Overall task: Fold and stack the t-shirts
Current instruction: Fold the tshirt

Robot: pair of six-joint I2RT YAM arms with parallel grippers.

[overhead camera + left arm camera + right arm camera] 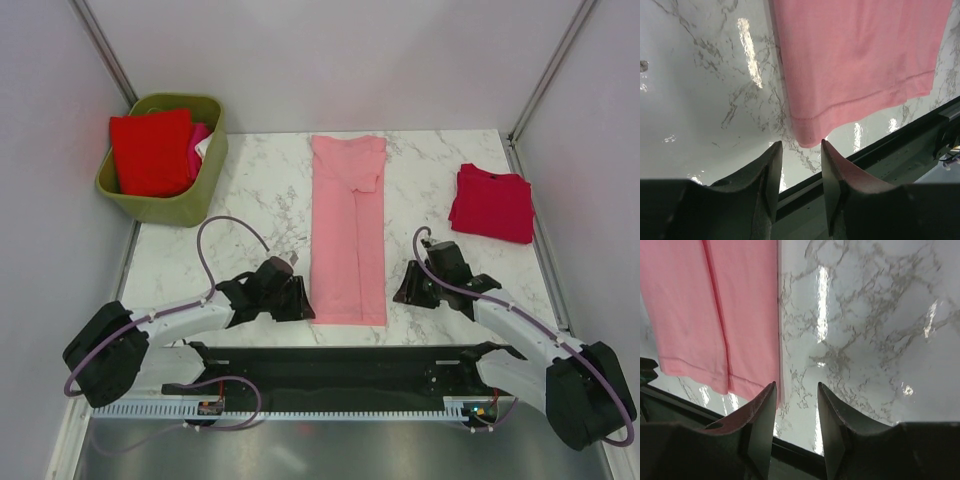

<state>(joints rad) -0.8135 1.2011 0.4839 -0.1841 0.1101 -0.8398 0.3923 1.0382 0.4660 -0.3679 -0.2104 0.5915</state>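
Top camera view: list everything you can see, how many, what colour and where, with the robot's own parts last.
light pink shirt: one, light pink, folded into a long strip, middle of the table
dark red shirt: one, crimson, folded, far right
basket: one, olive green, far left corner
red shirt: one, bright red, on top in the basket
hot pink shirt: one, partly hidden beside the red one
white cloth: a sliver, in the basket; cannot tell what it is
table: one, white marble
left gripper: open, at the strip's near left corner
right gripper: open, at the strip's near right edge
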